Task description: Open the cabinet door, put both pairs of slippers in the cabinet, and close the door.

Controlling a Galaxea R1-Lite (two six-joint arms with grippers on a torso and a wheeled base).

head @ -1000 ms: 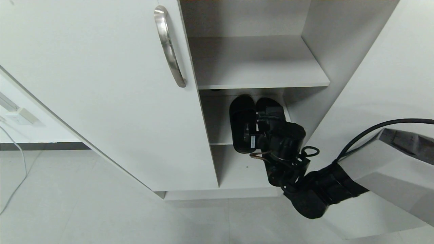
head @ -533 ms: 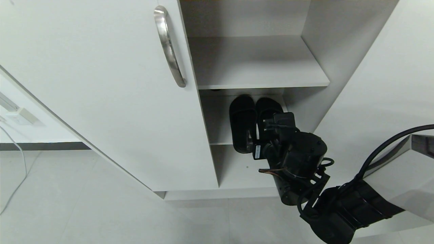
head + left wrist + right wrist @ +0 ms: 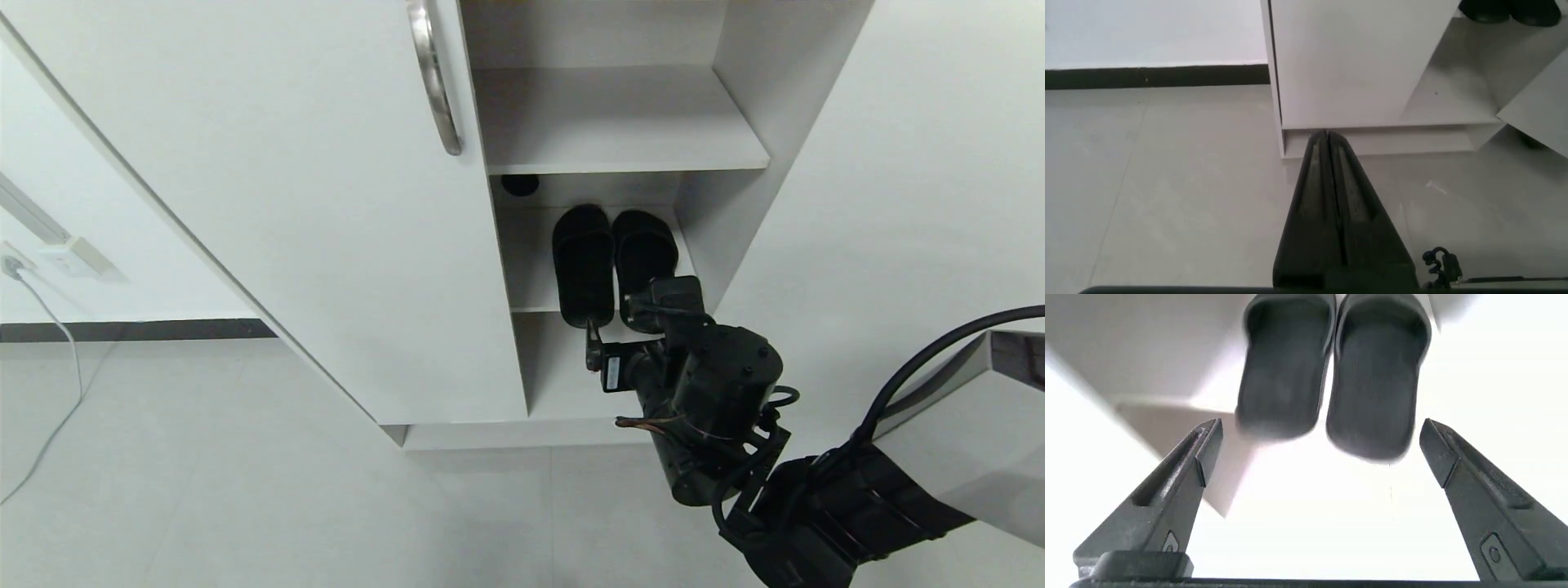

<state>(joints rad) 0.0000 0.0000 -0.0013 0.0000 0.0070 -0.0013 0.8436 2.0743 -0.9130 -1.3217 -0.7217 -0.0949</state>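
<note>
Wall socket [image 3: 75, 255], cable [image 3: 77, 367] beside cabinet [image 3: 612, 122].

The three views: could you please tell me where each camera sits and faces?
Head view: on the head, looking down into the open cabinet; right arm and right tool show.
Left wrist view: low, facing floor and cabinet base; shut left tool shows.
Right wrist view: facing the black slippers in the cabinet, between the open right tool.
Shared: head and right wrist views both show the slippers.

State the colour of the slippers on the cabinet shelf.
The slippers are plain black, clearest in the right wrist view.
</note>
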